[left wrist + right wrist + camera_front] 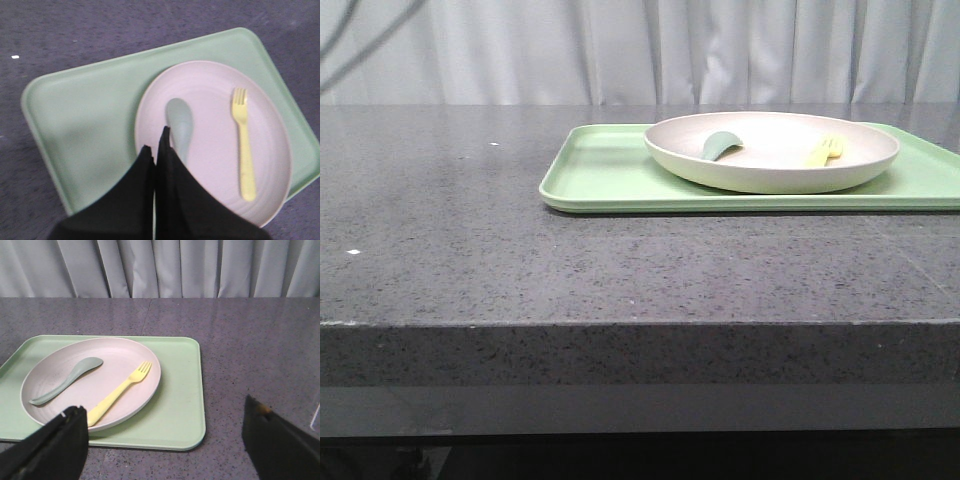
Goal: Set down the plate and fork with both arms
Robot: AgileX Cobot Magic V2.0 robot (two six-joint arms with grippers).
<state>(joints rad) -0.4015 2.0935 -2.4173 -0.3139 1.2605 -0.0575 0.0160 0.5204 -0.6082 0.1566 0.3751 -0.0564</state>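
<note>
One plate (pixel 60 380) with one fork (pixel 120 392), left pincer (pixel 156 145) closed, right pincer (pixel 165 440) agape.

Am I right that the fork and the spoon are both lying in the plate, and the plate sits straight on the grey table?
Not quite. The fork and spoon do lie in the plate, but the plate sits on the light-green tray, not straight on the grey table. The right wrist view shows it.

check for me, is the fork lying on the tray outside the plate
No, the fork lies inside the plate, beside the spoon, and the plate sits on the tray.
</note>
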